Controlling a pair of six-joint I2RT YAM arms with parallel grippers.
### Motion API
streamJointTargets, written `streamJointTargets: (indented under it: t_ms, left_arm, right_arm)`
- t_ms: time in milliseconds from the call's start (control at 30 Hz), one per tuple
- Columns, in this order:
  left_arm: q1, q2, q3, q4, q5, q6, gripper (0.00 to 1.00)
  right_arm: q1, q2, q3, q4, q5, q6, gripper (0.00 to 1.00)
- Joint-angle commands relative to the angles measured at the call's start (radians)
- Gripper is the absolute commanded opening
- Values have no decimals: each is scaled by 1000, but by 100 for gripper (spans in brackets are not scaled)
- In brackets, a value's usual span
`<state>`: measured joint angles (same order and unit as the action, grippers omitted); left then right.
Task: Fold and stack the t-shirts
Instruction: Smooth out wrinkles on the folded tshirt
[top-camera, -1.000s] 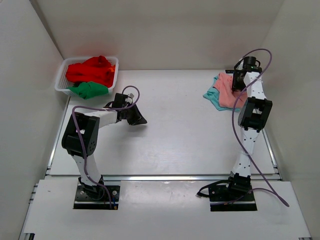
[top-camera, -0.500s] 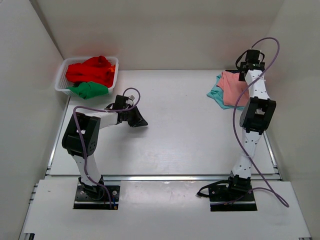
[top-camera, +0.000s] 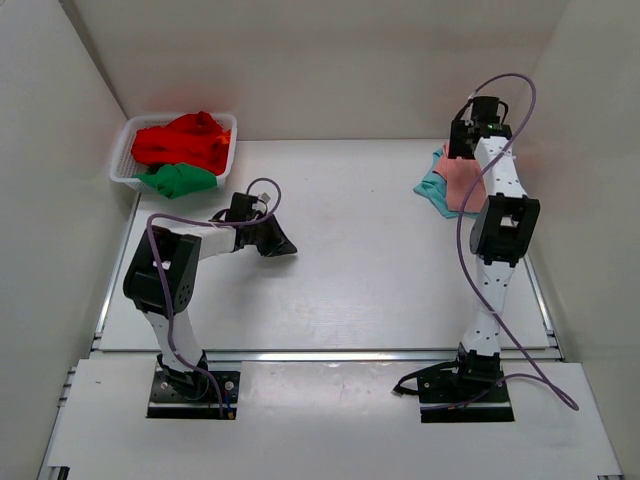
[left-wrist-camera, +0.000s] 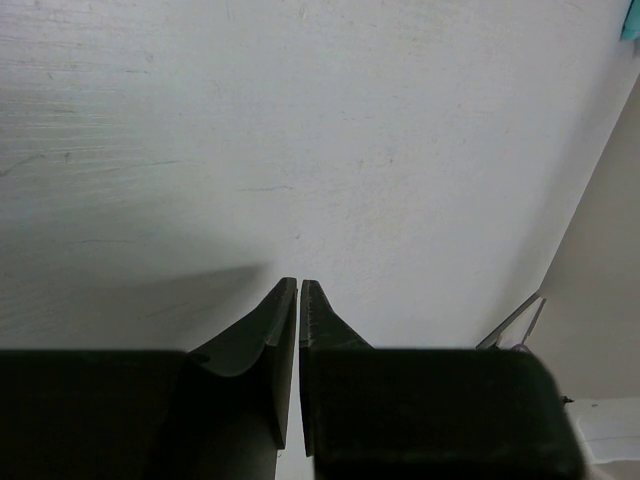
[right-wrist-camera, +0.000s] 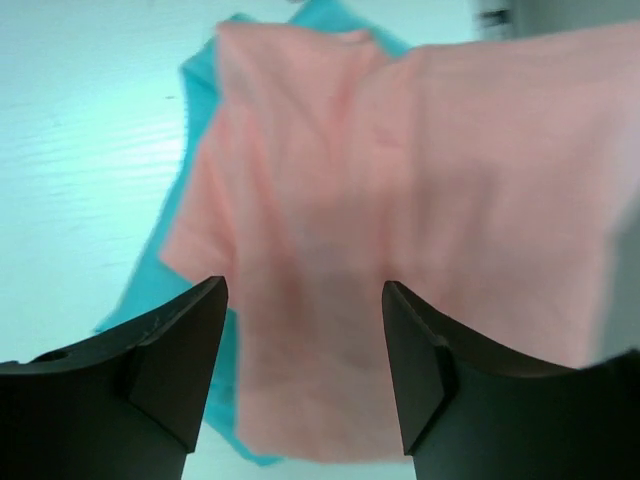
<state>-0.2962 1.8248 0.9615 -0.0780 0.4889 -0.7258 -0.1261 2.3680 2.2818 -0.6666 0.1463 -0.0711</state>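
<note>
A salmon-pink t-shirt (top-camera: 463, 183) lies on a light teal t-shirt (top-camera: 430, 190) at the far right of the table. My right gripper (top-camera: 458, 140) hovers over their far edge, open and empty. In the right wrist view the pink shirt (right-wrist-camera: 400, 200) fills the space beyond the gripper (right-wrist-camera: 305, 290), with the teal shirt (right-wrist-camera: 195, 110) showing at its left. A red t-shirt (top-camera: 180, 140) and a green t-shirt (top-camera: 178, 180) lie crumpled in a white mesh basket (top-camera: 121, 161) at the far left. My left gripper (top-camera: 283, 245) is shut and empty, low over bare table (left-wrist-camera: 300, 285).
White walls enclose the table on the left, far and right sides. A metal rail (top-camera: 330, 354) runs along the near edge in front of both arm bases. The purple cable (top-camera: 505, 85) loops above the right arm.
My right gripper has risen and moved toward the far side over the pink shirt's far edge. The shirts have shifted slightly. The left arm has barely moved.
</note>
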Motion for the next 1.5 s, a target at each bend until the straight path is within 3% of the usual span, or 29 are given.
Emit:
streamJointTargets:
  t_ms: [0, 67, 233, 433, 633, 767, 833, 900, 933, 967, 1000, 1033, 1067, 1200, 1300, 1467]
  left_arm:
    - [5, -81, -9, 18, 28, -3, 18]
    - [6, -91, -13, 18, 22, -3, 18]
    - [14, -95, -21, 23, 28, 2, 18]
    - [17, -116, -40, 38, 45, 26, 19]
    - [20, -182, -53, 123, 109, 22, 21]
    - [28, -297, -139, 341, 178, -27, 12]
    - [20, -341, -148, 316, 154, -29, 12]
    - [9, -389, -106, 177, 134, 58, 17]
    - [11, -418, -104, 144, 135, 86, 18]
    - [6, -461, -115, 109, 154, 118, 25]
    - [6, -487, -138, 97, 177, 156, 52]
    - [9, -549, -158, 93, 218, 173, 67]
    - [23, -621, -200, 98, 229, 184, 98]
    - [22, -887, -309, -61, 130, 238, 99]
    - [6, -1004, -348, -159, 79, 281, 99]
    - [-12, -1108, -403, -238, 73, 282, 98]
  right_arm:
    - [5, 121, 129, -164, -139, 108, 60]
    - [-1, 146, 122, -232, -221, 152, 57]
    - [11, 149, 13, -179, -267, 194, 54]
    - [-32, 284, 263, -200, -339, 215, 59]
    - [-60, 157, 144, 24, -416, 203, 67]
    - [-26, -17, 92, 24, -364, 159, 71]
    - [-4, -111, 52, -4, -327, 149, 72]
    - [14, -238, -46, -42, -309, 162, 73]
    - [34, -278, -83, -63, -298, 165, 84]
    - [55, -352, -170, -79, -280, 166, 86]
    - [74, -437, -279, -94, -242, 159, 99]
    - [101, -476, -336, -96, -208, 162, 100]
    - [120, -569, -464, -88, -182, 169, 100]
    - [181, -867, -905, -19, -224, 227, 99]
    - [184, -1051, -1126, 18, -254, 252, 99]
    - [180, -1292, -1281, 10, -261, 257, 99]
